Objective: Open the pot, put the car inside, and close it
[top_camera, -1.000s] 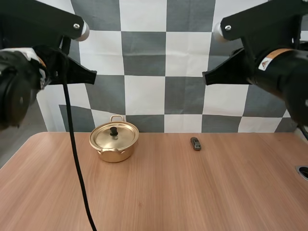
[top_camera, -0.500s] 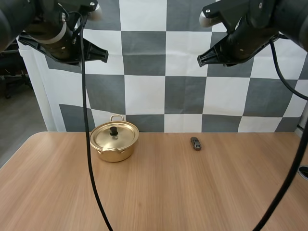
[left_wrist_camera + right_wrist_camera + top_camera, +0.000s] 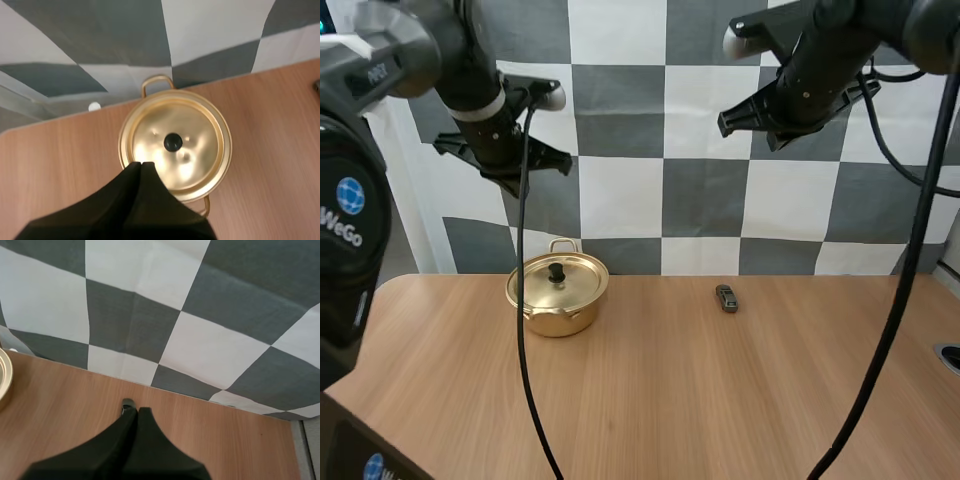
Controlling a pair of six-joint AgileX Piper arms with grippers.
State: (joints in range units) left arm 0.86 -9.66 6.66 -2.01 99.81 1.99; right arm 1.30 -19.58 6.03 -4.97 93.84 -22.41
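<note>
High view, lidded gold pot (image 3: 557, 293) on the desk (image 3: 720, 400), small car (image 3: 726, 298) apart at its 3 o'clock, left wrist view, left jaws closed, empty, above the pot, tips at 7 o'clock of the lid knob (image 3: 173, 142), right wrist view, right jaws closed, empty, tips over the car.

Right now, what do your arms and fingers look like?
Left arm and right arm: matte black, a white rounded cap at a joint. White WeGo lettering with a blue globe on the left arm's near link. Left gripper and right gripper: black tapered fingers.
</note>
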